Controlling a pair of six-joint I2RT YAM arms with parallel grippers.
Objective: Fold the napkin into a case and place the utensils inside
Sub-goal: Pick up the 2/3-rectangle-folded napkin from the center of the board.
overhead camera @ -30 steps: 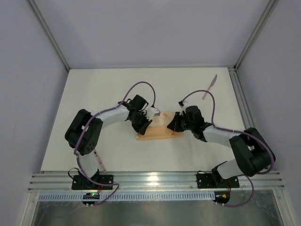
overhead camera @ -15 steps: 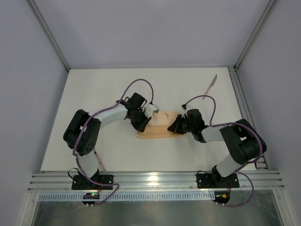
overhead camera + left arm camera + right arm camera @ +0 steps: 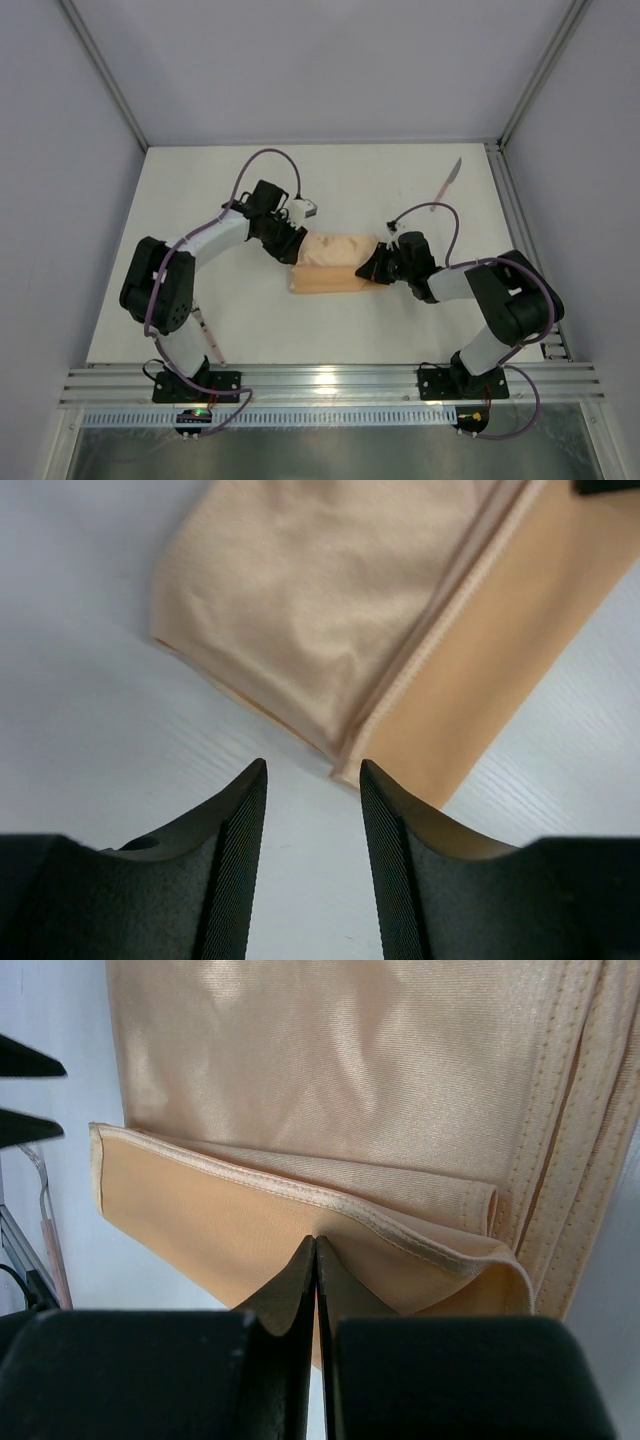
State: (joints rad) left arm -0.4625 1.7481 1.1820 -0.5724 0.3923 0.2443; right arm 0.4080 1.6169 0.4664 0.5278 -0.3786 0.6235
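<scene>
The napkin [image 3: 335, 265] is lying folded into a flat, narrow shape in the middle of the desk [image 3: 400, 180]. It is stretching from left to right between the two arms. In the right wrist view the napkin [image 3: 330, 1080] is showing layers, with a top flap lying over a darker orange layer and stitched edges running along the right side.

The left gripper [image 3: 291, 252] is hanging just beside the left end of the napkin. In the left wrist view the left gripper [image 3: 312, 770] is standing with its jaws apart and nothing between them. A corner of the napkin [image 3: 300, 610] is lying just in front of them.

The right gripper [image 3: 372, 268] is sitting at the right end of the napkin. In its own view the right gripper [image 3: 316, 1240] is keeping its jaws pressed together, with the tips touching the flap's edge. I cannot tell if any cloth is caught between them.

The knife [image 3: 447, 185] is lying near the far right corner of the desk, well apart from the napkin. The fork [image 3: 207, 338] is lying near the front left edge, beside the left arm.
</scene>
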